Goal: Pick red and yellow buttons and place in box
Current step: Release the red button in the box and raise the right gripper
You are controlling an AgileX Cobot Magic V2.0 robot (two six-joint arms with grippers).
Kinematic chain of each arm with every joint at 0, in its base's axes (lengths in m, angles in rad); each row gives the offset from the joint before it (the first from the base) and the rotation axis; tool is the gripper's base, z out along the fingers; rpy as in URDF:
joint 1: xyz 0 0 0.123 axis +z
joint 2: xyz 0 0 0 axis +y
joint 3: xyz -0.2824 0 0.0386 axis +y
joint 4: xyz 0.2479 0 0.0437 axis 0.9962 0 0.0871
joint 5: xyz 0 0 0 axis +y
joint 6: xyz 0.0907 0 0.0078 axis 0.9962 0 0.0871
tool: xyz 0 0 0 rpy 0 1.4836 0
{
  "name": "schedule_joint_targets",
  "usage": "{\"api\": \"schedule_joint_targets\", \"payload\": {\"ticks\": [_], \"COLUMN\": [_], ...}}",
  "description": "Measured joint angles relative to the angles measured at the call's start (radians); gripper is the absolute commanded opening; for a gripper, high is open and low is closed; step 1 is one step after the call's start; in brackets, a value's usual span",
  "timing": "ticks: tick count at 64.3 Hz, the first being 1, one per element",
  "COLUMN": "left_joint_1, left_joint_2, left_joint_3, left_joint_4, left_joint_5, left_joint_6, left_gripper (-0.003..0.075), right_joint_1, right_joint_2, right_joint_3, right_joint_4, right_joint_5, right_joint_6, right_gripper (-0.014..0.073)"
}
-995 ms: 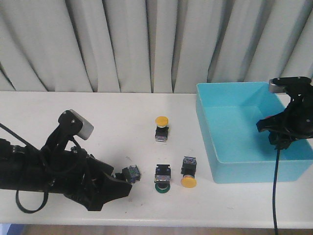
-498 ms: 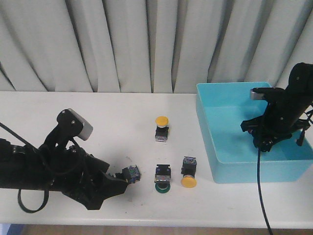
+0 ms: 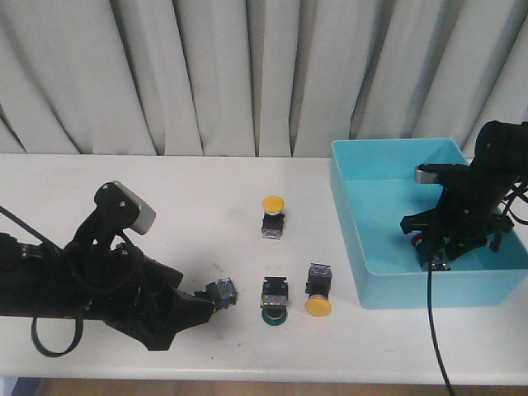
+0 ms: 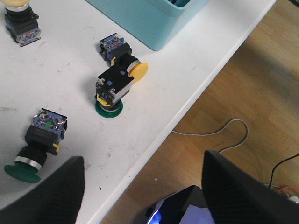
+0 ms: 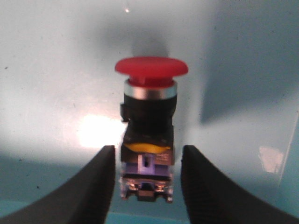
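Note:
My right gripper (image 3: 432,252) is down inside the turquoise box (image 3: 429,290). In the right wrist view its fingers (image 5: 100,182) stand apart on either side of a red button (image 5: 149,116), with a gap on each side; the gripper (image 5: 148,149) is open. One yellow button (image 3: 272,216) stands mid-table, another (image 3: 318,294) lies nearer the front edge. My left gripper (image 3: 194,318) is raised at the front left, open wide (image 4: 142,158) and empty. It is beside a green-capped switch (image 3: 221,293), which also shows in the left wrist view (image 4: 41,137).
A second green-capped switch (image 3: 274,304) rests cap down beside the front yellow button. The table's front edge (image 4: 154,140) runs just past my left gripper, with wooden floor and a cable beyond. A curtain hangs behind the table.
My right gripper has moved left and down into the box with the red button. My left arm has barely shifted.

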Motion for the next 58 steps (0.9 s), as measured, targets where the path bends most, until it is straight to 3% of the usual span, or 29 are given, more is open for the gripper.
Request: {"api": "schedule_joint_targets", "payload": {"ticks": [16, 31, 45, 58], "left_joint_1": [0.000, 0.000, 0.000, 0.000], "left_joint_2": [0.000, 0.000, 0.000, 0.000], "left_joint_3": [0.000, 0.000, 0.000, 0.000], "left_joint_4": [0.000, 0.000, 0.000, 0.000], "left_joint_5": [-0.001, -0.003, -0.016, -0.050], "left_joint_6": [0.000, 0.000, 0.000, 0.000], "left_gripper": [0.0524, 0.0524, 0.0524, 0.0524], "right_joint_1": [0.000, 0.015, 0.190, 0.348], "right_joint_2": [-0.019, -0.233, -0.511, -0.758], "right_joint_3": [-0.030, -0.030, 0.024, 0.278], "right_joint_4": [0.015, 0.123, 0.105, 0.078], "right_joint_5": [0.041, 0.085, 0.085, -0.021], "right_joint_6": [-0.002, -0.063, -0.073, -0.049], "right_gripper": [0.0415, 0.0386, 0.0374, 0.0373]}}
